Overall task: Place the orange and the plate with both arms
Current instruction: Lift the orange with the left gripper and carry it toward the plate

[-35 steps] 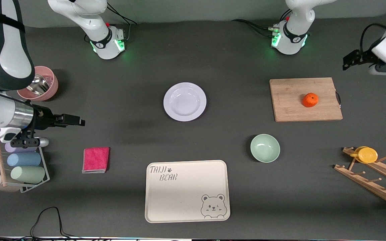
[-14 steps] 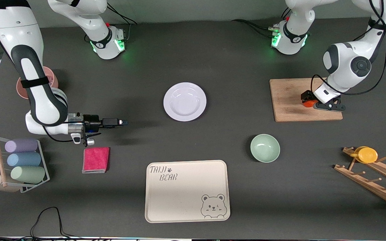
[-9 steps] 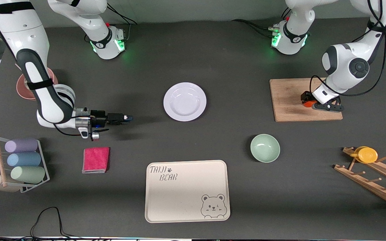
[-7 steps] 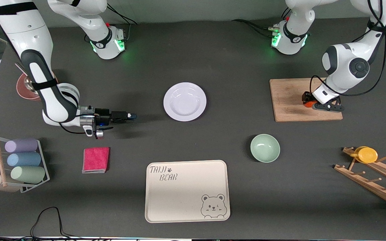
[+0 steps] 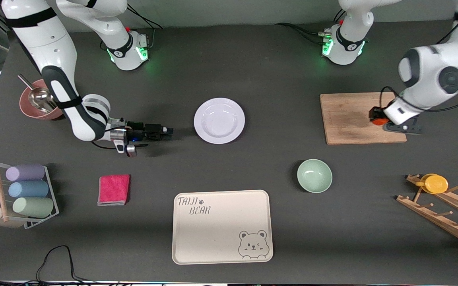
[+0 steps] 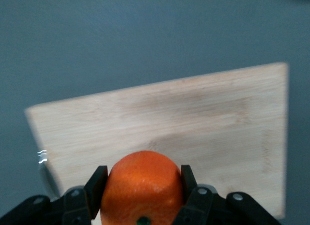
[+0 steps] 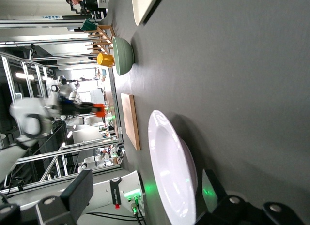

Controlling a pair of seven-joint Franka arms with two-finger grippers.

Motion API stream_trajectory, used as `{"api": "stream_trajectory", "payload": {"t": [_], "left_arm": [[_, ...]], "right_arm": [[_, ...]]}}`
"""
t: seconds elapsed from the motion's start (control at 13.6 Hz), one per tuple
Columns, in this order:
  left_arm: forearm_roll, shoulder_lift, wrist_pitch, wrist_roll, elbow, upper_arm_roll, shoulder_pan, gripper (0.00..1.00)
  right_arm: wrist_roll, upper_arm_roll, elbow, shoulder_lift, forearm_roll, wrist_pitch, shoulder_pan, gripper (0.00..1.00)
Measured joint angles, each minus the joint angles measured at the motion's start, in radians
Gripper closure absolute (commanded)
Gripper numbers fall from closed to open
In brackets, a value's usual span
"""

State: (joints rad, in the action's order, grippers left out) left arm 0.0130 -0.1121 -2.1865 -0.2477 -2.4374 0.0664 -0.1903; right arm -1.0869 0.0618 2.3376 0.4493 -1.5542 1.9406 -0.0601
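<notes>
The right tool (image 5: 168, 130) lies low over the surface (image 5: 253, 71) beside the plate (image 5: 219, 120), fingers spread; slide them level around the rim before closing. The plate lies flat, face up, round, so no long axis. The left tool (image 5: 379, 118) grips the orange (image 5: 377, 120), lifted over the cutting board (image 5: 348, 119); raise it steadily.

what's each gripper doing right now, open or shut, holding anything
Left gripper: shut on the orange, lifted above the wooden cutting board.
Right gripper: open, empty, low over the table beside the white plate.
</notes>
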Motion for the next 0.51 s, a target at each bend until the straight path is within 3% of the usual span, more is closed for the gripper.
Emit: {"api": "stream_trajectory", "payload": {"t": [0.22,0.37,0.51], "left_arm": [[0.004,-0.096,0.384,0.0,0.289,-0.008,-0.001,0.45],[0.015,-0.102,0.497,0.001,0.415,-0.01,-0.001,0.45],[0.016,-0.091,0.516,0.013,0.457,-0.009,-0.001,0.45]], "right_arm": [[-0.095,0.0,0.019,0.049,-0.116,0.023,-0.062,0.0],[-0.126,0.0,0.028,0.065,-0.171,0.038,-0.095,0.0],[-0.137,0.001,0.038,0.066,-0.194,0.043,-0.115,0.0]]}}
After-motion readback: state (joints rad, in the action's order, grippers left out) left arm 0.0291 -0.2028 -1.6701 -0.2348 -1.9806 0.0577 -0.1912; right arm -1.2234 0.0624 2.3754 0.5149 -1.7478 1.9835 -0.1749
